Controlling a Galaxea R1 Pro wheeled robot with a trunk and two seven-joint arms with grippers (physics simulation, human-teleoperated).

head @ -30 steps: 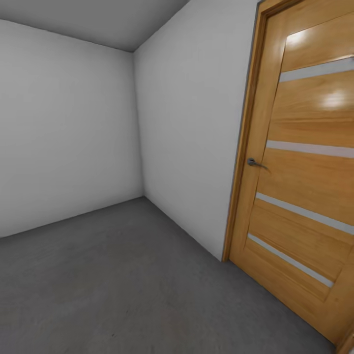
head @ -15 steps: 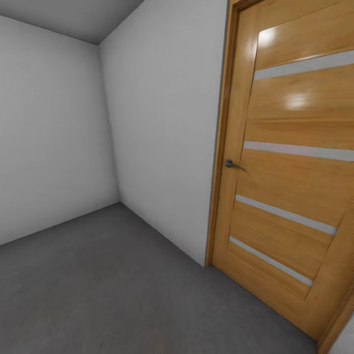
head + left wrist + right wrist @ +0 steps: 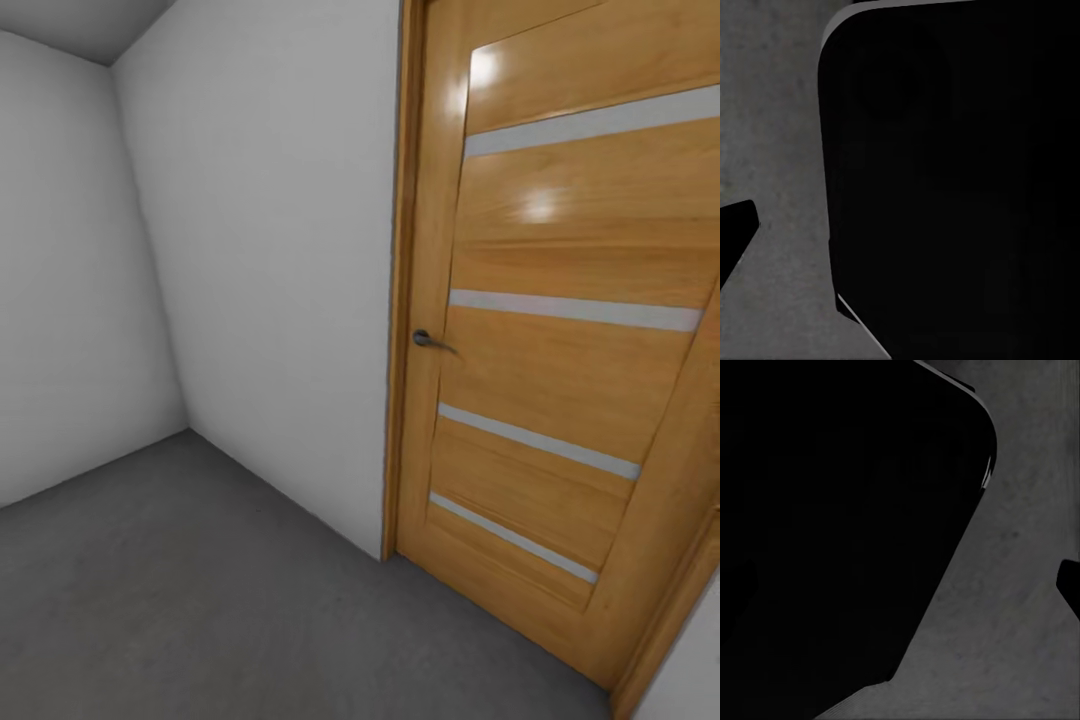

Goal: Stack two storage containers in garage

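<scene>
Transit step, judged: the robot faced an orange striped door [image 3: 560, 330] with lever handle [image 3: 428, 340], grey floor [image 3: 180, 590] underfoot. Next move: locate containers. Pincers' state: cannot tell.

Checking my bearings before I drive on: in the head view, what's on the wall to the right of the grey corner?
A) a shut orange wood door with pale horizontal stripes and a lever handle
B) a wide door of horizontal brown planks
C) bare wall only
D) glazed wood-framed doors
A: the orange wood door shows pale horizontal stripes and a grey lever handle, shut in its frame above the dark grey floor.
</scene>
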